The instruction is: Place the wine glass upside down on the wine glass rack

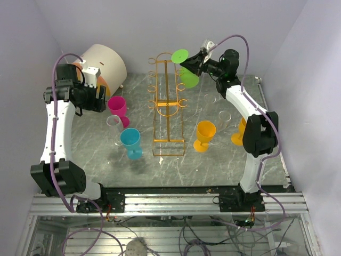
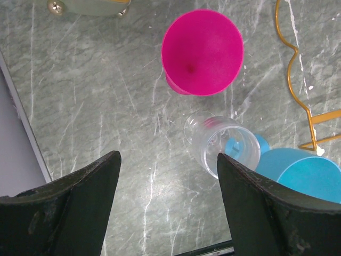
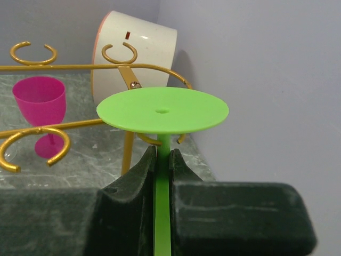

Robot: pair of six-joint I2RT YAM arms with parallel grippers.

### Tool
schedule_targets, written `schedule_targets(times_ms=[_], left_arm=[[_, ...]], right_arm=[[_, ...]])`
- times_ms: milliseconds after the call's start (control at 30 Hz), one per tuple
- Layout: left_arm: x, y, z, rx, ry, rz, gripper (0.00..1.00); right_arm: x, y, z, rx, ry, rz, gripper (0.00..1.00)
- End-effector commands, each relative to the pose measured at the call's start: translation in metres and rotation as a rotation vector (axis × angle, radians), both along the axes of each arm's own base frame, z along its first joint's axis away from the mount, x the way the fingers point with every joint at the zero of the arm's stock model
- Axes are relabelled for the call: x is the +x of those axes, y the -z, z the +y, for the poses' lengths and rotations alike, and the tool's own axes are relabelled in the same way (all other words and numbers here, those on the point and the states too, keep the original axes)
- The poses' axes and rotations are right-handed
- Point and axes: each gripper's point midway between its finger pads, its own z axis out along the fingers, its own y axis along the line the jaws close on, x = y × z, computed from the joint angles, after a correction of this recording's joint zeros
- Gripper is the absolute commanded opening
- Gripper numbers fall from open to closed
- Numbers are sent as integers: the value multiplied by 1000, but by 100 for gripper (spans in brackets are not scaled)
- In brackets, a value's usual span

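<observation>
The golden-orange wire rack (image 1: 168, 101) stands mid-table, its ring hooks also in the right wrist view (image 3: 37, 138). My right gripper (image 1: 198, 62) is shut on the stem of a green wine glass (image 1: 184, 66), held upside down with its round foot (image 3: 162, 110) on top, beside the rack's upper right hooks. In the right wrist view the fingers (image 3: 136, 176) clamp the green stem just under the foot. My left gripper (image 2: 168, 176) is open and empty above the table, near a clear glass (image 2: 221, 144), a pink glass (image 2: 202, 50) and a blue glass (image 2: 298, 176).
A pink glass (image 1: 117, 108), clear glass (image 1: 114, 125) and blue glass (image 1: 130, 143) stand left of the rack. An orange glass (image 1: 204, 135), another orange one (image 1: 240, 132) and a clear one (image 1: 224, 119) stand right. A white cylinder (image 1: 101, 66) lies at the back left.
</observation>
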Motion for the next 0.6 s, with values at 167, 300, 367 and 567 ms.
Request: schedule_targets(times_ms=[167,300,367,567], left_arm=[[8,3,-17,-103,65,25,84],[20,8,-26,-158,96,45,84],[29,11,-28,-177,108,55,83],[58,14,-22,-172,74,51,79]], right_arm=[[9,17,10,-20,12,15,0],[11,26,10,-20,12,32,0],[12,27,9,-13,30,29,8],[8,17,-1,-5,94,-8,60]])
